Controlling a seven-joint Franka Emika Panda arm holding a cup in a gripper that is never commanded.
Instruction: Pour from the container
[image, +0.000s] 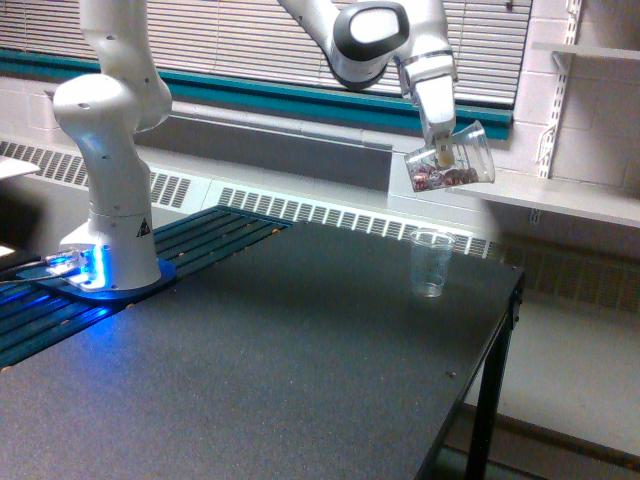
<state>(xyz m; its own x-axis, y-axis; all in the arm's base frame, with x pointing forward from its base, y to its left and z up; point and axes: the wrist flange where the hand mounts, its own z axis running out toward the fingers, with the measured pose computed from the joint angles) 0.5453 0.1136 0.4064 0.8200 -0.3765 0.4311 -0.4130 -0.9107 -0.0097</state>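
In the exterior view my gripper (441, 150) is shut on the container (452, 163), a wide clear plastic cup with a flared rim. The cup hangs tilted, rim toward the exterior view's right, with small reddish-brown pieces lying along its lower side. It hovers well above the table. Directly below it a slimmer clear drinking cup (431, 262) stands upright on the dark table (280, 360), near the far right corner. That cup looks empty.
The arm's white base (108, 240) stands at the exterior view's left on a blue-lit plate. The table's right edge (500, 330) drops off close beside the slim cup. A white shelf (560, 200) and window blinds run behind the gripper.
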